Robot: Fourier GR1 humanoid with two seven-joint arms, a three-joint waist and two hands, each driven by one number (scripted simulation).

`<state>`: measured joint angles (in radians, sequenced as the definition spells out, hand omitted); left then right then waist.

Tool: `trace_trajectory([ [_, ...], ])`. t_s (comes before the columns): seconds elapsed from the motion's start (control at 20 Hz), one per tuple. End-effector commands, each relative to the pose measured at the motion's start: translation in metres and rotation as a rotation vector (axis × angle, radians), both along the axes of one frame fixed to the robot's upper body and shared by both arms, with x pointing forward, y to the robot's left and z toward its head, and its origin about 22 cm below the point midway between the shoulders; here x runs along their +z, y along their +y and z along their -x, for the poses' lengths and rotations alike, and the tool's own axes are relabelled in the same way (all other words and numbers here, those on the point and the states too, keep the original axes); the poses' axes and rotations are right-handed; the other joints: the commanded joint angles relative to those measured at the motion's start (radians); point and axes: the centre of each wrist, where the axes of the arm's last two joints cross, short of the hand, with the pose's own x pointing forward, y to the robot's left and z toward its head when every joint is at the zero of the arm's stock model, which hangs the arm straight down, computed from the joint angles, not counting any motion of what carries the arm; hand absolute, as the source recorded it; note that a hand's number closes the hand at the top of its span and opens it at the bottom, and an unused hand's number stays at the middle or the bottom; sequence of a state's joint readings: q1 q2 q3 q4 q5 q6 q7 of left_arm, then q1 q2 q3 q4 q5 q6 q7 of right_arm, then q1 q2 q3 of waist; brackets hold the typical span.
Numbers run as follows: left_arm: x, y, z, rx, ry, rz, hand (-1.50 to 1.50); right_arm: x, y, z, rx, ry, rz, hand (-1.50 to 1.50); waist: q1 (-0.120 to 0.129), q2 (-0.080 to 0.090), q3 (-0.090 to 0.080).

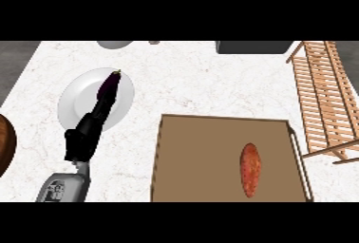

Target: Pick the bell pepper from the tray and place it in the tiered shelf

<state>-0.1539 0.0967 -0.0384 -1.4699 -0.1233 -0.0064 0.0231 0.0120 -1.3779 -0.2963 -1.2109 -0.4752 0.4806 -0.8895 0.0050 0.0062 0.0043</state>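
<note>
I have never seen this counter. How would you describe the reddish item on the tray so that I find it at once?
Find the brown tray at the lower right of the white counter, beside the wooden shelf. On the tray's right half lies one long orange-red vegetable, pointing away from the robot. It is the only thing on the tray; the dark purple one is held in the gripper over the white plate at left.

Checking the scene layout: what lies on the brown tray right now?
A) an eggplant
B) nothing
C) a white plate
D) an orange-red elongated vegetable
D: the orange-red vegetable lies alone on the tray, while the eggplant is over the white plate.
</note>
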Motion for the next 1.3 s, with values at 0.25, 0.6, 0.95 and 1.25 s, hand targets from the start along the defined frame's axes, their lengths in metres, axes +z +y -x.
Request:
trace_trajectory([
  [0.25, 0.009, -0.017, -0.008, -0.052, 0.006, -0.003, 0.0, 0.032, -0.019, 0.003, 0.2, -0.033, -0.137, 1.5, 0.038, 0.006, -0.001],
  [0.6, 0.002, -0.032, -0.006, -0.069, -0.012, -0.019, 0.0, 0.011, -0.002, -0.021, 0.181, -0.15, -0.121, 1.5, 0.054, 0.007, -0.001],
  [0.95, 0.005, -0.026, -0.017, -0.048, -0.019, -0.002, 0.0, 0.002, 0.02, -0.05, 0.185, -0.272, -0.082, 1.5, 0.058, 0.01, -0.002],
  [1.25, -0.003, -0.02, -0.006, -0.052, -0.014, -0.016, 0.0, -0.041, 0.035, -0.081, 0.184, -0.231, -0.113, 1.5, 0.048, 0.006, -0.003],
])
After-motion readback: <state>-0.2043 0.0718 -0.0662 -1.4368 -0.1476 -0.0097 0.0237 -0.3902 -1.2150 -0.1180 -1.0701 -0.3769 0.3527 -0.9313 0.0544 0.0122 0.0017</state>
